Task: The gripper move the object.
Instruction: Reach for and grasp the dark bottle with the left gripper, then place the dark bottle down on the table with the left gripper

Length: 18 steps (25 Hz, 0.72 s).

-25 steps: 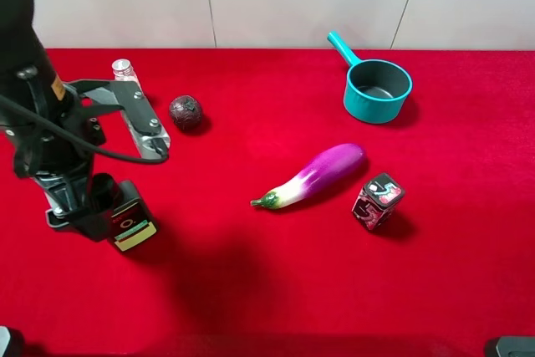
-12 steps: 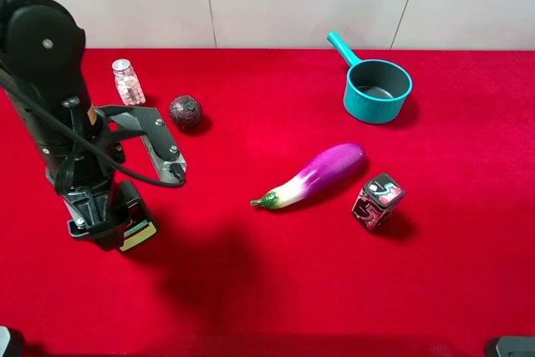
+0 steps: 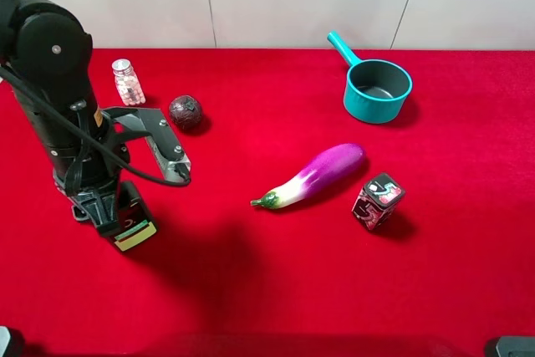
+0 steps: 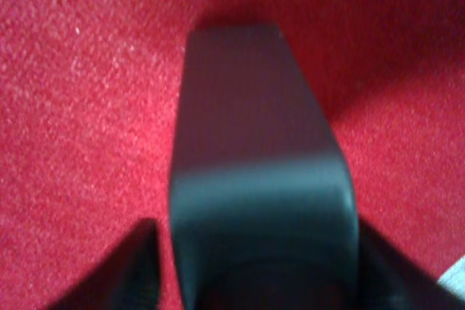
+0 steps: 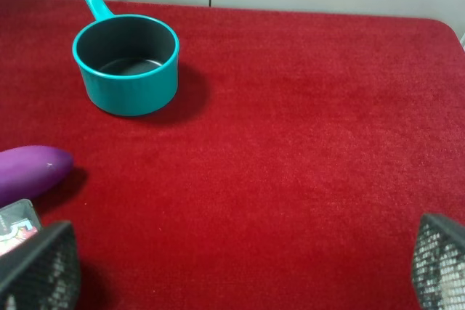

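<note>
The dark grey pump bottle (image 3: 131, 225) with a yellow-green label lies on the red cloth at the left. My left gripper (image 3: 111, 211) stands straight over it, its black arm hiding most of the bottle. In the left wrist view the bottle (image 4: 254, 143) fills the middle of the picture. A dark finger presses against each of its sides, so the gripper (image 4: 256, 270) is shut on it. My right gripper (image 5: 240, 266) is open and empty, its two mesh fingertips far apart. It hangs over bare cloth on the right.
A small clear pill bottle (image 3: 127, 82) and a dark ball (image 3: 185, 111) stand behind the left arm. A purple eggplant (image 3: 313, 175) and a patterned cube (image 3: 378, 200) lie mid-table. A teal saucepan (image 3: 378, 89) sits at the back right, also in the right wrist view (image 5: 127, 63).
The left arm has swung right and more upright over the pump bottle, uncovering the pill bottle. The bottle has hardly shifted. The right side is unchanged.
</note>
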Each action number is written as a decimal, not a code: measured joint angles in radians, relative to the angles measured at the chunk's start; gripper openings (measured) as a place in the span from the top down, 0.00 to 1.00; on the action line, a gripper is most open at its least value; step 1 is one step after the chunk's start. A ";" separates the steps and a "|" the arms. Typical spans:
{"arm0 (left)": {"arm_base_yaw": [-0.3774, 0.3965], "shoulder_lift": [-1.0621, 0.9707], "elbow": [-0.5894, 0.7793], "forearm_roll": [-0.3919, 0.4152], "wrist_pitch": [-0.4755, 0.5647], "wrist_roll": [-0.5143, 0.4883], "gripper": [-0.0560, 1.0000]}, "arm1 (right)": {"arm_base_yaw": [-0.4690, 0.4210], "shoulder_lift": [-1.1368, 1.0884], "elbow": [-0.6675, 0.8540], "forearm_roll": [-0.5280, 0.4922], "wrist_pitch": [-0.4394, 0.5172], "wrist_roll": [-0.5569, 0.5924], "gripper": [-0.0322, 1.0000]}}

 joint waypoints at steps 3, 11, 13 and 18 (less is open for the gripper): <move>0.000 0.000 0.000 -0.003 -0.004 -0.001 0.55 | 0.000 0.000 0.000 0.000 0.000 0.000 0.30; 0.000 0.000 0.000 -0.003 -0.005 -0.002 0.55 | 0.000 0.000 0.000 0.000 -0.001 0.000 0.30; 0.000 0.000 0.000 -0.003 -0.005 -0.002 0.55 | 0.000 0.000 0.000 0.000 -0.001 0.000 0.30; 0.000 0.000 -0.005 -0.003 0.002 -0.004 0.55 | 0.000 0.000 0.000 0.000 -0.001 0.000 0.30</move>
